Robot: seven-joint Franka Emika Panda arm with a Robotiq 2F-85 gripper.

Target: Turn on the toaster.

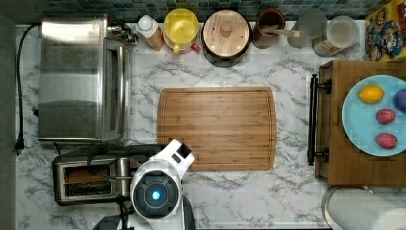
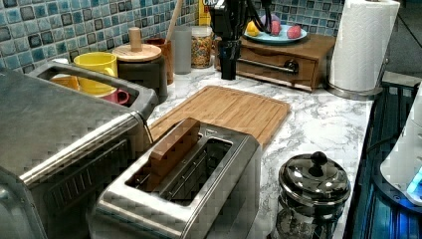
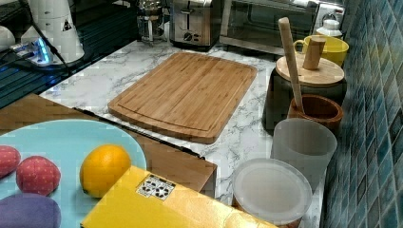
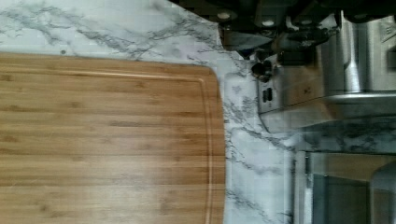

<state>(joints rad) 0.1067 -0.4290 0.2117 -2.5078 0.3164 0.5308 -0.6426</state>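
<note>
In the top view, the toaster (image 1: 88,181) sits on the marble surface (image 1: 249,191) just beside the big toaster oven (image 1: 79,79), off one corner of the cutting board (image 1: 216,128). The white robot arm (image 1: 158,184) hangs right over the board-side end of the toaster, so I think the step in hand is getting to the lever there. In the left view, the toaster (image 2: 189,184) is close up, with a brown slice of toast (image 2: 169,152) standing tall in one slot, so it looks not pushed down yet. A shiny jar with a knob lid (image 2: 312,191) stands just beside the toaster and could get bumped. In the right view, the toaster (image 3: 192,21) is past the far end of the cutting board (image 3: 185,95), and its front shows a dial and a lever slot. In the wrist view, the end effector (image 4: 273,39) is near the toaster's (image 4: 327,79) end face with its small knob, above the surface beside the cutting board. The end effector is almost closed. Next it should find the lever and press it straight down.
</note>
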